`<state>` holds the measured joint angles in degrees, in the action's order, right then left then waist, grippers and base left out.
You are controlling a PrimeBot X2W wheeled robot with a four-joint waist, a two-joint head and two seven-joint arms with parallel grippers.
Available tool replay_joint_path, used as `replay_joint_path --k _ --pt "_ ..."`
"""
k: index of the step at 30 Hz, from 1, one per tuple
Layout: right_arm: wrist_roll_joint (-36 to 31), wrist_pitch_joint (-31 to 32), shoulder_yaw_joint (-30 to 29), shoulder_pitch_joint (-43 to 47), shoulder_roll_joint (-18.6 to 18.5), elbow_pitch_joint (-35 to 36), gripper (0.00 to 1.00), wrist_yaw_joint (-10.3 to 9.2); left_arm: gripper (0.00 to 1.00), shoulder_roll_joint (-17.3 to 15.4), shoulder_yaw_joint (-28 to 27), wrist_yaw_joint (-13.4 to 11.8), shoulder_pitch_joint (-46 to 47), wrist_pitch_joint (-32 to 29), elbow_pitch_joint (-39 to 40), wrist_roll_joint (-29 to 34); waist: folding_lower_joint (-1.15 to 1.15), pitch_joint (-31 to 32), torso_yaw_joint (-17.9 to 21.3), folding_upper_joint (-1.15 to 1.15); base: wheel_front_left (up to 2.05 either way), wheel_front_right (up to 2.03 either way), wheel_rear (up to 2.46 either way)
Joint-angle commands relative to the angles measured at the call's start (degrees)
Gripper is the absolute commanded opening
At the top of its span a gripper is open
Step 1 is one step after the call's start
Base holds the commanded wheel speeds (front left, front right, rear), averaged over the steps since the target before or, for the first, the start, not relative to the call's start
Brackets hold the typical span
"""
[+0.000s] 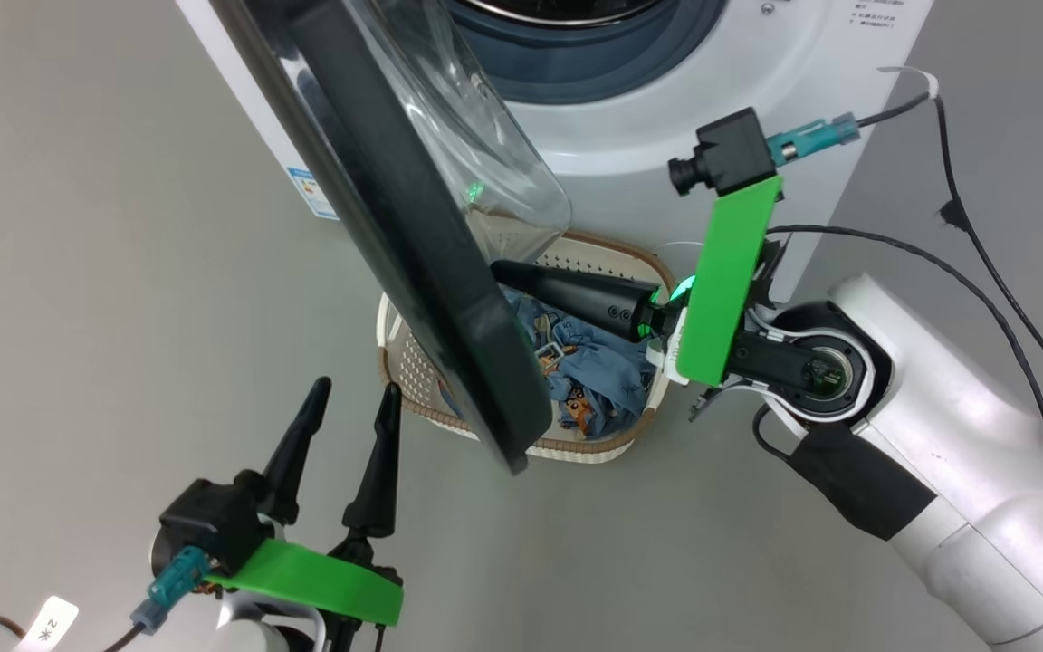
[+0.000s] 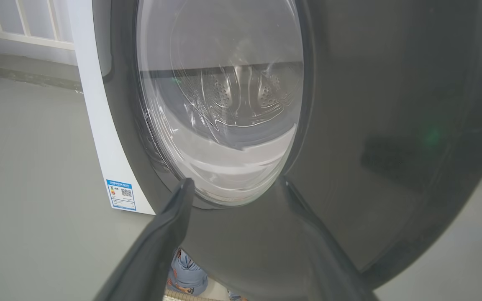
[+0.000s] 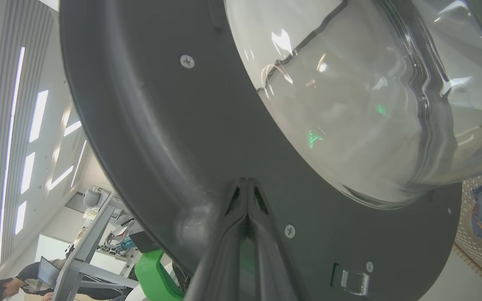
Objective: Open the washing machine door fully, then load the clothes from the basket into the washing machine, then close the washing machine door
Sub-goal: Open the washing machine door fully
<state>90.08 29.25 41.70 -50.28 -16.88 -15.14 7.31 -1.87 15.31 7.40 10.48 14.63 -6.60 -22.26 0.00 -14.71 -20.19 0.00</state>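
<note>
Washing machine door [image 1: 386,226] ajar above the basket [image 1: 576,450], right gripper [image 1: 503,270] 2 fingers pressed together at its inner face, left gripper [image 1: 356,389] spread wide, empty, clothes [image 1: 607,367] in basket

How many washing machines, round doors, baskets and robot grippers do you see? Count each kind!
Washing machine: 1
Washing machine door: 1
Basket: 1
Grippers: 2, the left gripper and the right gripper
Total: 5

1 door [image 1: 395,235]; 1 basket [image 1: 576,450]; 2 end effectors [image 1: 357,389] [image 1: 502,270]
</note>
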Motion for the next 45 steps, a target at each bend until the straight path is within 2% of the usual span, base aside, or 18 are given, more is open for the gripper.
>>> replay_joint_path --k 1,2,3,5,6,7,19,35,45 --pt "-0.2 -1.1 -0.6 2.0 1.2 1.6 0.00 0.18 1.00 -1.0 -2.1 0.1 -0.1 0.4 0.9 0.8 0.00 0.4 0.3 0.00 0.00 0.00 0.00" --pt "-0.1 -1.5 -1.0 2.3 1.0 1.4 0.02 0.18 1.00 -1.0 -2.0 0.1 0.0 0.4 0.8 0.9 0.00 0.7 0.4 0.00 0.00 0.00 0.00" --pt "-0.1 -1.9 -1.3 2.7 0.7 1.2 0.21 0.18 1.00 -1.0 -2.0 0.1 0.1 0.4 0.6 1.0 0.00 0.8 0.6 0.00 0.00 0.00 0.00" --pt "-0.3 -2.8 -1.7 3.3 0.1 1.0 0.53 0.18 1.00 -1.2 -2.0 0.1 0.4 0.4 0.3 1.2 0.00 1.3 1.1 0.00 0.00 0.00 0.00" --pt "-0.3 -3.1 -1.9 3.8 -0.2 0.9 0.84 0.18 1.00 -1.4 -2.0 0.1 0.5 0.4 0.2 1.2 0.00 1.5 1.3 0.00 0.00 0.00 0.00" --pt "-0.5 -3.5 -2.0 4.2 -0.6 0.9 1.00 0.18 1.00 -1.7 -1.9 0.1 0.5 0.4 0.1 1.2 0.00 1.8 1.6 0.00 0.00 0.00 0.00" --pt "-1.5 -9.6 -3.3 11.4 -5.0 1.5 1.00 0.18 1.00 -4.5 -2.0 0.1 -0.6 0.4 -0.4 0.7 0.00 5.1 5.3 0.00 0.00 0.00 0.00" --pt "-5.4 -24.1 -1.7 23.6 -12.2 0.1 1.00 0.18 1.00 -6.5 -4.2 0.1 -5.1 0.4 -0.1 0.8 0.00 9.1 10.5 0.00 0.00 0.00 0.00" --pt "-5.4 -32.5 -0.4 29.9 -16.0 -2.1 1.00 0.18 1.00 -6.7 -5.5 0.1 -7.0 0.4 0.4 1.1 0.00 10.2 12.4 0.00 0.00 0.00 0.00"
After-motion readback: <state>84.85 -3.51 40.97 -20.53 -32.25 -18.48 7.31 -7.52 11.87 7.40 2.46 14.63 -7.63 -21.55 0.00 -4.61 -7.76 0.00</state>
